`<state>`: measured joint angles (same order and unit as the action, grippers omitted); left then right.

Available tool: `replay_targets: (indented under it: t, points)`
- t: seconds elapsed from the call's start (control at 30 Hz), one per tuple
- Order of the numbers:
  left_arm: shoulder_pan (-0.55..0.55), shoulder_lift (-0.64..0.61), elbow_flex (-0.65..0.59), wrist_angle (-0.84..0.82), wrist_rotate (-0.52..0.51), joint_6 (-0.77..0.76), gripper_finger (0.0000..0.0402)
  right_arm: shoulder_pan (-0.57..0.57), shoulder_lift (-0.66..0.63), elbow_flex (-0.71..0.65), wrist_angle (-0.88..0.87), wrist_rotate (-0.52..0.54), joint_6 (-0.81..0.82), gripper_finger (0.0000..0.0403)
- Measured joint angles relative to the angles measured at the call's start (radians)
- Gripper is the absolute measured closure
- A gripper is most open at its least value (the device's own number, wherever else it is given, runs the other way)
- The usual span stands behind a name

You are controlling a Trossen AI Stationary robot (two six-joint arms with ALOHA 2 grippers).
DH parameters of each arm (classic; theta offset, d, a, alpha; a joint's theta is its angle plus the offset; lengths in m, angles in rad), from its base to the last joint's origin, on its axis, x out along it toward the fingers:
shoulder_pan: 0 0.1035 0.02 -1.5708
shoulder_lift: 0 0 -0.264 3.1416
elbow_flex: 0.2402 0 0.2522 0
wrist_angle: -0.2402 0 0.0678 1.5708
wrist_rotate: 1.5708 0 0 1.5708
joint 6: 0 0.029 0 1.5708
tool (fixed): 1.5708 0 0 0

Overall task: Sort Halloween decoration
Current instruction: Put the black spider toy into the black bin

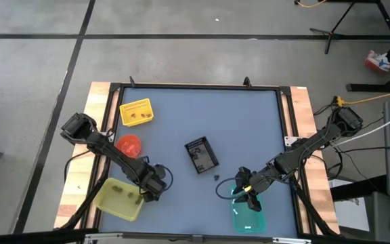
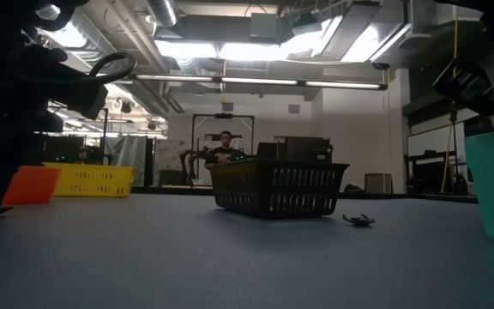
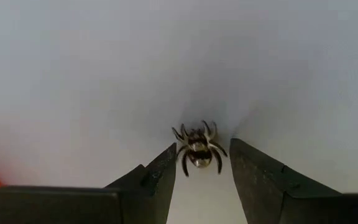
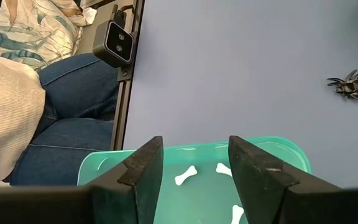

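From above, we are looking at the left gripper (image 1: 153, 187) hanging over the table (image 1: 249, 129) just right of the yellow-green tray (image 1: 119, 198), and the right gripper (image 1: 248, 196) hovering at the far edge of the teal tray (image 1: 249, 218). A black basket (image 1: 201, 155) is sitting mid-table, with a dark spider (image 1: 218, 178) lying between it and the teal tray.

From table height, we are seeing that spider (image 2: 359, 221) resting just right of the basket (image 2: 277, 188), with a person far behind.

Past the left wrist, the fingers (image 3: 160, 177) are standing apart, holding nothing, with another spider (image 3: 197, 149) lying on the table between their tips.

Past the right wrist, the fingers (image 4: 145, 165) are also standing apart and empty over the teal tray (image 4: 291, 152), where white bones (image 4: 186, 176) are lying; a person's knees are showing beyond the table edge.

We are judging the risk on the left: closing unevenly on thin legs could flick the spider away or pinch only one leg, so that it drops on the way.
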<state>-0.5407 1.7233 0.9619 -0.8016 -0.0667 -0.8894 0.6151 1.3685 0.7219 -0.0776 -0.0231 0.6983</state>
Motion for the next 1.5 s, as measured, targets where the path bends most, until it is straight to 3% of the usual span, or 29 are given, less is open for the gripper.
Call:
replay_targets:
  t: [0.43, 0.9, 1.5]
  points:
    - [0.005, -0.003, 0.000, -0.003, 0.035, -0.003, 0.0262, 0.000, 0.000, 0.000, 0.000, 0.023, 0.000, 0.0223]
    - [0.082, -0.007, 0.018, -0.030, 0.096, -0.028, 0.0271, 0.000, 0.000, 0.000, 0.000, 0.024, 0.000, 0.0223]
    - [0.082, -0.007, -0.006, -0.023, 0.025, -0.039, 0.0272, 0.000, 0.000, 0.000, 0.000, 0.024, 0.000, 0.0223]
